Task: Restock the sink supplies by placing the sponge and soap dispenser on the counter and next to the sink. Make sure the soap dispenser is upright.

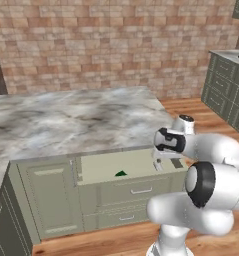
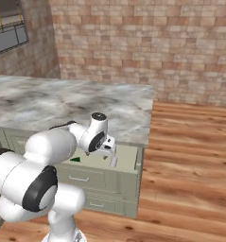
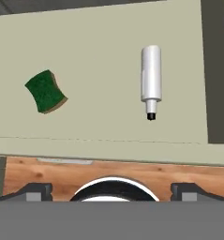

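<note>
An open drawer (image 3: pixel 108 42) of the marble island holds both items. The sponge (image 3: pixel 45 91), green side up, lies at the left of the drawer floor in the hand view. To its right the soap dispenser (image 3: pixel 151 79) lies flat on its side, a pale grey bottle whose dark pump tip points toward me. My gripper (image 3: pixel 112 191) hovers open above the drawer's front edge, holding nothing and clear of both items. From the base, the sponge (image 1: pixel 121 173) (image 2: pixel 75 159) shows as a green spot in the drawer, beside the gripper (image 1: pixel 167 164) (image 2: pixel 108 158). The sink and the counter by it are out of view.
The island's marble top (image 1: pixel 66 120) spreads behind the drawer (image 1: pixel 126 165), with shut cabinet doors (image 1: pixel 48 200) to its left and more drawers below. Another pale top on green cabinets (image 1: pixel 226 85) stands at the far right. Wooden floor (image 2: pixel 190 160) lies open to the right. A brick wall is behind.
</note>
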Robot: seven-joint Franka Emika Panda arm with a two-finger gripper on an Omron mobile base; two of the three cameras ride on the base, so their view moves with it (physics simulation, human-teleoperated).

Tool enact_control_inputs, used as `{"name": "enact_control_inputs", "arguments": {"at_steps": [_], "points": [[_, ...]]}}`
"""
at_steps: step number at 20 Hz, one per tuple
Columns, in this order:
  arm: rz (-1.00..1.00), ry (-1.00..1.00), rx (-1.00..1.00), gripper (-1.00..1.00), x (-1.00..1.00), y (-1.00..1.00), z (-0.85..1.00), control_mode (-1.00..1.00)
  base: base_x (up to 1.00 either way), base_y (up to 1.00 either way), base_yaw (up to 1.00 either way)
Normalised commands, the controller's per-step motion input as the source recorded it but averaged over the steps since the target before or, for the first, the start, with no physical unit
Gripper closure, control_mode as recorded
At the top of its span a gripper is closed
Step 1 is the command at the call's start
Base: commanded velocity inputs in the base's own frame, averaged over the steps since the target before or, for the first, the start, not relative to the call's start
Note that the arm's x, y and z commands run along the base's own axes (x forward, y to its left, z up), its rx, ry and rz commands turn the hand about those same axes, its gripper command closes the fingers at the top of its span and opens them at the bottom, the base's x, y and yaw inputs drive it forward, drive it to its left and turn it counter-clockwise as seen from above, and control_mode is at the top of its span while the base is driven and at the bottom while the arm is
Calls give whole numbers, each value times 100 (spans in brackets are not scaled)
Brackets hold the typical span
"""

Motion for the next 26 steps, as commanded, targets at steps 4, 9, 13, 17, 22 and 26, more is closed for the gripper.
{"name": "enact_control_inputs", "arguments": {"at_steps": [4,9,13,17,22,26], "points": [[-4,7,6,-100,27,-29,-29,-100,0,0,0],[-5,13,1,-100,35,-3,-34,-100,0,0,0],[-3,11,0,-100,42,0,-22,-100,0,0,0],[0,3,0,-100,23,0,-30,-100,0,0,0],[0,2,0,-100,0,2,-43,-100,0,0,0],[0,2,0,-100,-6,0,-32,-100,0,0,0]]}}
